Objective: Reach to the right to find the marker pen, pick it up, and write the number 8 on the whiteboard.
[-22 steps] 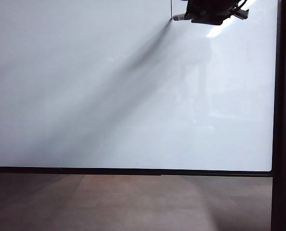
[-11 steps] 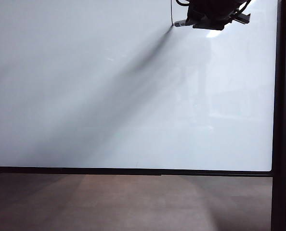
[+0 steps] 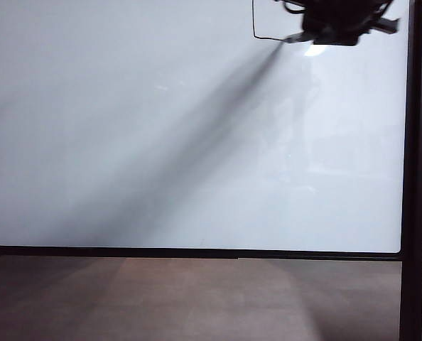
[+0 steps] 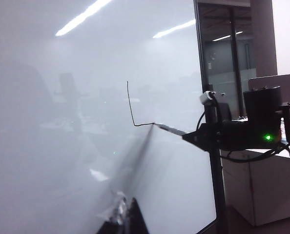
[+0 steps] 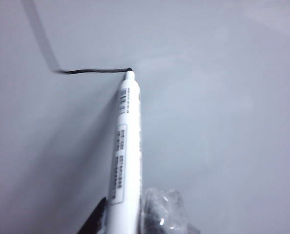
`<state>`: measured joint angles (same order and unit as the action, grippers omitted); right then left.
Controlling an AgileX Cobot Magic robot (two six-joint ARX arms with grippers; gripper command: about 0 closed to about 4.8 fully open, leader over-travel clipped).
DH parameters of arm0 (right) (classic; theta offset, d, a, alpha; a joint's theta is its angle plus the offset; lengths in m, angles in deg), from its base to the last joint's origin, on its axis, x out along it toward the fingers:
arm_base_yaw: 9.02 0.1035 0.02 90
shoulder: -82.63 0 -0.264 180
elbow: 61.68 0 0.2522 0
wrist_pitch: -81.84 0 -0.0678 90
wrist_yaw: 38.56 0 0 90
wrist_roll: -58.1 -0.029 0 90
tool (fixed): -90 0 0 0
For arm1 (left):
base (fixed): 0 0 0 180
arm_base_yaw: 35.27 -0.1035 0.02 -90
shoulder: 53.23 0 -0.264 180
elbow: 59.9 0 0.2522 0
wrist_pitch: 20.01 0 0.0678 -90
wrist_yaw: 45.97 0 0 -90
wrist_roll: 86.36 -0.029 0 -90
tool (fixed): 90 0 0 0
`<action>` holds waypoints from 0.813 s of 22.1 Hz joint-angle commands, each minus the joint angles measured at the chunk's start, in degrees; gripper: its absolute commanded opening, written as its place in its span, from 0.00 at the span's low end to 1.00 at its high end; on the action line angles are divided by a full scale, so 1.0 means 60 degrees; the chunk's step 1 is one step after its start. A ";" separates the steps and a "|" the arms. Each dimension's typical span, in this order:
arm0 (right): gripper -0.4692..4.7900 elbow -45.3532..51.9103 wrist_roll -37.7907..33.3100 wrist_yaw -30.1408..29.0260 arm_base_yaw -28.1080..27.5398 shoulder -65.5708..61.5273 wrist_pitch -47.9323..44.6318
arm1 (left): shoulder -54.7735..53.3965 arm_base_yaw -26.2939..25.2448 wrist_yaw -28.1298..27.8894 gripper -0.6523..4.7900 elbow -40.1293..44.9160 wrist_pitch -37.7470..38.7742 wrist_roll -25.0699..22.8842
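Right hand high at upper right, fingers clamped; left hand also high, shut and empty.

Dim, hazy pics; ceiling-light glare on whiteboard, long diagonal shadow, soft focus.

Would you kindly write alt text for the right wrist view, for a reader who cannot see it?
A white marker pen, held in the right gripper at the frame's edge, presses its tip against the whiteboard. It ends a thin black line that runs sideways from a bend.
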<state>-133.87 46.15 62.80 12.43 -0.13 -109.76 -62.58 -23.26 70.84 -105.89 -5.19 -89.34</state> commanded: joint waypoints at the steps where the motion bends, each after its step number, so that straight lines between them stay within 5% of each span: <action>1: 0.08 0.0182 -0.0036 0.0182 -0.0350 0.0361 -0.0098 | -0.0004 -0.0007 0.0033 0.11 -0.0040 -0.0127 0.0000; 18: 0.08 -0.1279 0.0608 -0.0419 0.0918 0.0423 -0.0499 | 0.0171 -0.0018 0.0007 0.11 -0.0033 -0.0113 0.0000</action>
<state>-140.02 49.43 60.22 18.05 2.84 -111.53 -61.73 -23.35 70.80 -105.89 -5.15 -89.34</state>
